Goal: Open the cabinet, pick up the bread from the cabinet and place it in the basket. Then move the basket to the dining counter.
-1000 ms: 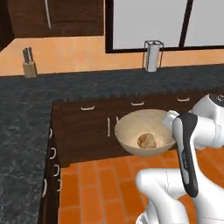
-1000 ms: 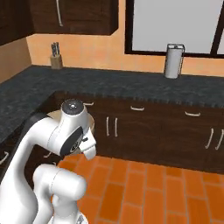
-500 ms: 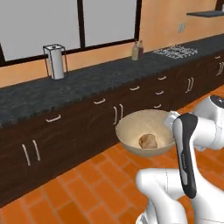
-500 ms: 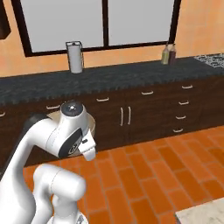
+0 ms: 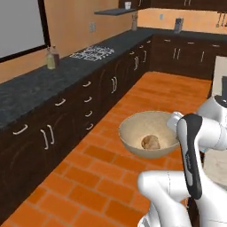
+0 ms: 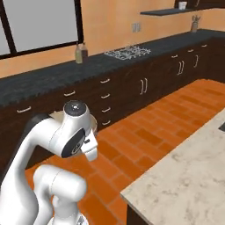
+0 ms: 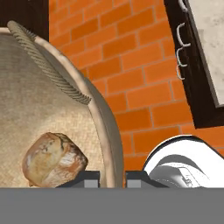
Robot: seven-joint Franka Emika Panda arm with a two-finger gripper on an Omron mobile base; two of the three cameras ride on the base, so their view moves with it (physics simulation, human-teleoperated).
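Basket point(image 5: 148, 133) in the left base view hangs in mid-air over the orange brick floor point(image 5: 88, 177), carried at its right rim by the arm, with the bread point(image 5: 151, 142) lying low in its bowl, a little right of centre; the black tabletop point(image 5: 40, 86) with the two bottles point(image 5: 52, 58) runs along the wall on the left, well apart from the load. From the right base view the arm's white shoulder hides the load, and the dining counter point(image 6: 184, 176), pale and speckled, fills the lower right corner with its near corner pointing toward the robot. Seen from the hand view, the end effector point(image 7: 113, 178) pinches the basket's rim, one dark fingertip point(image 7: 87, 179) inside the wall and one outside, the rope handle point(image 7: 48, 65) curving away above, the bread just beside the inner fingertip on the woven floor of the bowl, and a strip of the dining counter's stone edge at the upper right. The step in hand looks like the carry to the dining counter, with the bread already loaded. Doing it well means keeping the bowl level so the bun cannot roll out, holding the grip firm since a one-sided rim hold lets the bowl sag, and bringing it over the stone well inside the edge before lowering.
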